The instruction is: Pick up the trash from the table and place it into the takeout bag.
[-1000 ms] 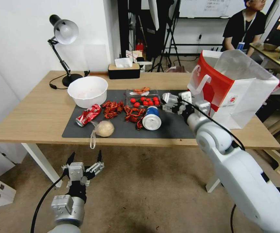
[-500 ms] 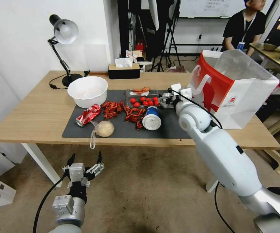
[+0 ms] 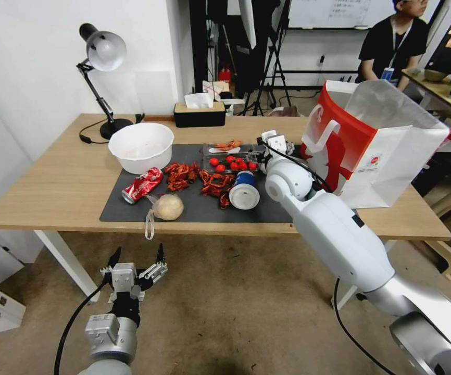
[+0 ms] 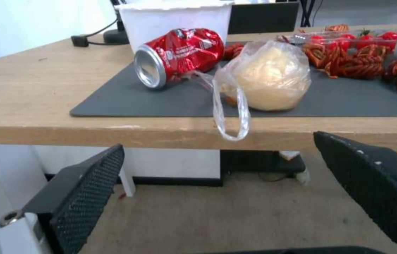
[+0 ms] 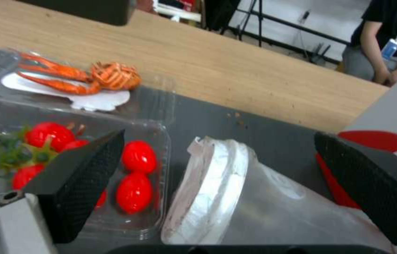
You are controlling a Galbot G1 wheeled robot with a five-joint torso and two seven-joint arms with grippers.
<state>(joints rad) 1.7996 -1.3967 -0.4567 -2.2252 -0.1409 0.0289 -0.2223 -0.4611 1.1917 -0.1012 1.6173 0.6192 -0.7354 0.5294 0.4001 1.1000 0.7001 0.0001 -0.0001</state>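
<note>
On the table's [image 3: 53,192] dark mat lie a crushed red soda can [image 3: 142,185], a clear bag with a beige lump [image 3: 167,207], a blue-and-white paper cup [image 3: 245,190] on its side and a clear plastic container [image 3: 230,156] of red tomatoes. The red-and-white takeout bag [image 3: 371,140] stands open at the right. My right gripper [image 3: 268,147] hovers open at the container's right end. In its wrist view the right gripper [image 5: 219,141] straddles a clear cup with a whitish lid [image 5: 217,190], lying beside the container [image 5: 67,148]. My left gripper [image 3: 134,263] hangs open below the table's front edge.
Red crayfish shells [image 3: 199,179] are scattered mid-mat. A white bowl [image 3: 141,146], a desk lamp [image 3: 103,57] and a tissue box [image 3: 199,112] stand at the back. From the left wrist, the can [image 4: 179,56] and the bag [image 4: 269,79] lie near the table edge [image 4: 67,134].
My right arm has swung left and farther across the mat, bringing its gripper from beside the takeout bag to the tomato container's end. The left arm has not moved.
</note>
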